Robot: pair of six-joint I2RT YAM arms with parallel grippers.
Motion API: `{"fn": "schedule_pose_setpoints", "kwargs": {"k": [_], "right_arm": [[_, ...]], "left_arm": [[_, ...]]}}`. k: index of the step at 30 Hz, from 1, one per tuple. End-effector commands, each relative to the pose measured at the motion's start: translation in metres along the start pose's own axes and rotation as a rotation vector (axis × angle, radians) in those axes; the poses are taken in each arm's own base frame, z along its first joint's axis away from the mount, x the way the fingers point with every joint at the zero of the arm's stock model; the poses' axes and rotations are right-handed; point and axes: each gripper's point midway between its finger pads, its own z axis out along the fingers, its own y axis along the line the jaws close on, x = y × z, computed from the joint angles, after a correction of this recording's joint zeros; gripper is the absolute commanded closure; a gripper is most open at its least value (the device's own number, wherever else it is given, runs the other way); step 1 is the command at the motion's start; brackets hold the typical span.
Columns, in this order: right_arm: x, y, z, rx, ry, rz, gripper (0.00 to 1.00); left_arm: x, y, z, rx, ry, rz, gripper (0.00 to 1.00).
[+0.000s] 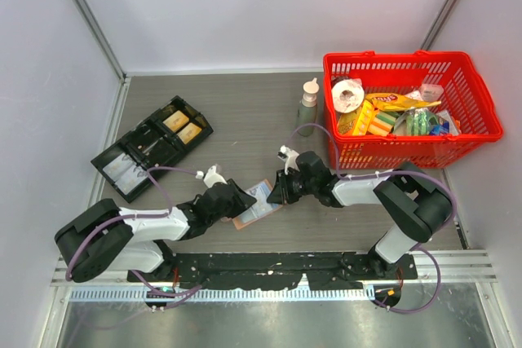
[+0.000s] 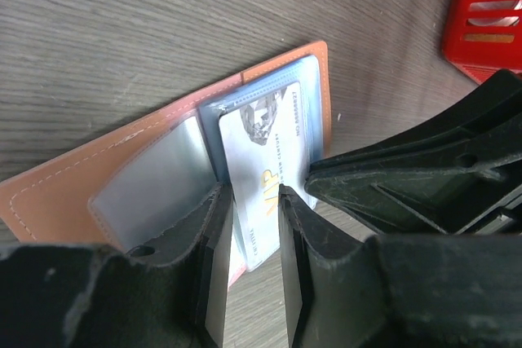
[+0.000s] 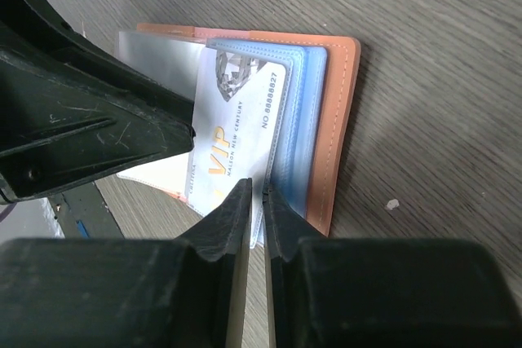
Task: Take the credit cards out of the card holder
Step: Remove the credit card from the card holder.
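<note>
The card holder (image 1: 246, 220) lies open on the table between my two grippers, tan-pink with pale blue lining. It also shows in the left wrist view (image 2: 49, 201) and the right wrist view (image 3: 338, 120). A white credit card (image 1: 261, 197) printed "VIP" sticks partway out of a pocket (image 2: 269, 144) (image 3: 236, 128). My left gripper (image 1: 242, 200) is open, its fingers either side of the card's free end (image 2: 253, 209). My right gripper (image 1: 273, 191) is almost closed, its tips over the card's edge (image 3: 257, 197). I cannot tell if it pinches the card.
A black compartment tray (image 1: 151, 148) lies at the far left. A red basket (image 1: 391, 152) full of packets stands at the far right, with a small bottle (image 1: 307, 106) beside it. The two grippers nearly touch over the wallet.
</note>
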Motion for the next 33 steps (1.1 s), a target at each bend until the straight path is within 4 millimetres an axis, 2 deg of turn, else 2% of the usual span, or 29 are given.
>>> {"fn": "schedule_pose_setpoints", "kwargs": {"k": [1, 3, 9, 12, 14, 21, 24, 33], "right_arm": [[0.003, -0.009, 0.0, 0.019, -0.002, 0.044, 0.84], [0.004, -0.01, 0.0, 0.022, -0.002, 0.047, 0.84], [0.006, -0.013, -0.001, 0.025, 0.001, 0.055, 0.84], [0.007, -0.016, 0.0, 0.032, 0.002, 0.063, 0.85], [0.007, -0.016, 0.0, 0.034, 0.003, 0.068, 0.85], [0.007, -0.015, 0.001, 0.026, 0.007, 0.073, 0.87], [0.009, -0.017, 0.001, 0.033, 0.007, 0.08, 0.87], [0.022, -0.035, 0.003, 0.082, 0.038, 0.138, 0.89]], "left_arm": [[-0.004, -0.03, 0.001, 0.123, -0.007, -0.051, 0.69], [-0.006, -0.033, -0.001, 0.137, -0.013, -0.059, 0.69], [-0.002, 0.004, 0.0, -0.034, -0.011, -0.063, 0.6], [-0.001, 0.016, -0.001, -0.095, -0.006, -0.053, 0.56], [0.001, 0.017, -0.001, -0.104, 0.003, -0.043, 0.56], [0.012, -0.009, 0.009, 0.002, 0.064, -0.022, 0.6], [0.008, -0.016, 0.008, 0.06, 0.042, -0.05, 0.64], [-0.019, -0.05, -0.02, 0.244, -0.061, -0.091, 0.93]]}}
